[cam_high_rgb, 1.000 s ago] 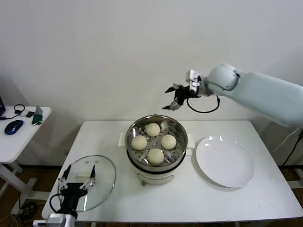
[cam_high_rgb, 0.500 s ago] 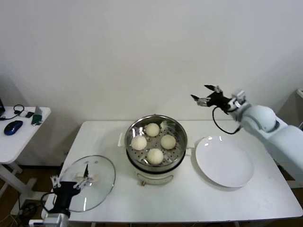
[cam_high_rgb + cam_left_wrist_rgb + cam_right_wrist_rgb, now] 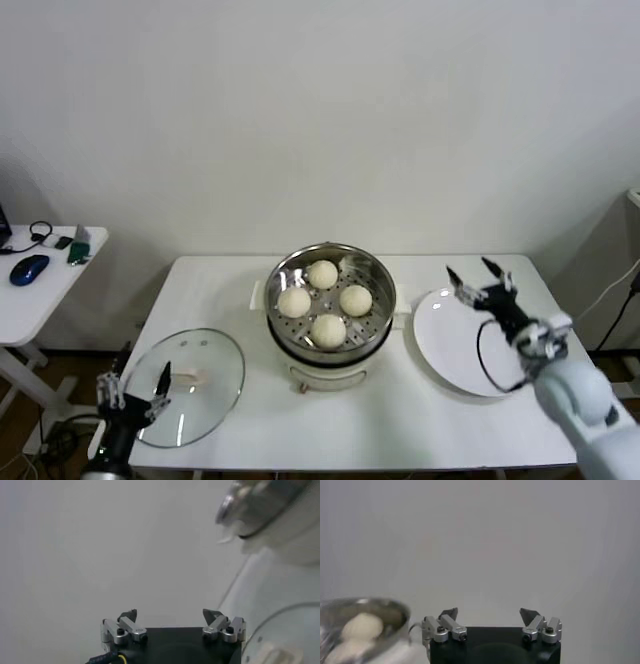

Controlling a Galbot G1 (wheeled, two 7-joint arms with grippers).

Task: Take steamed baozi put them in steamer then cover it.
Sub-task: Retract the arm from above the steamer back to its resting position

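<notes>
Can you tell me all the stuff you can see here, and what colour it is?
steamed baozi: four, cream-white, in the steamer
steamer: one, shiny steel on a white base, table middle
cover: one, clear glass, on the table to the steamer's left
plate: one, white, to the steamer's right
table: one, white
side table: one, white, far left, holding a blue mouse
left gripper: open, by the cover's edge
right gripper: open, above the plate

Inspection for readable markings: none found. No text, label, brand, number or sign can be read on any surface in the head view or in either wrist view.
</notes>
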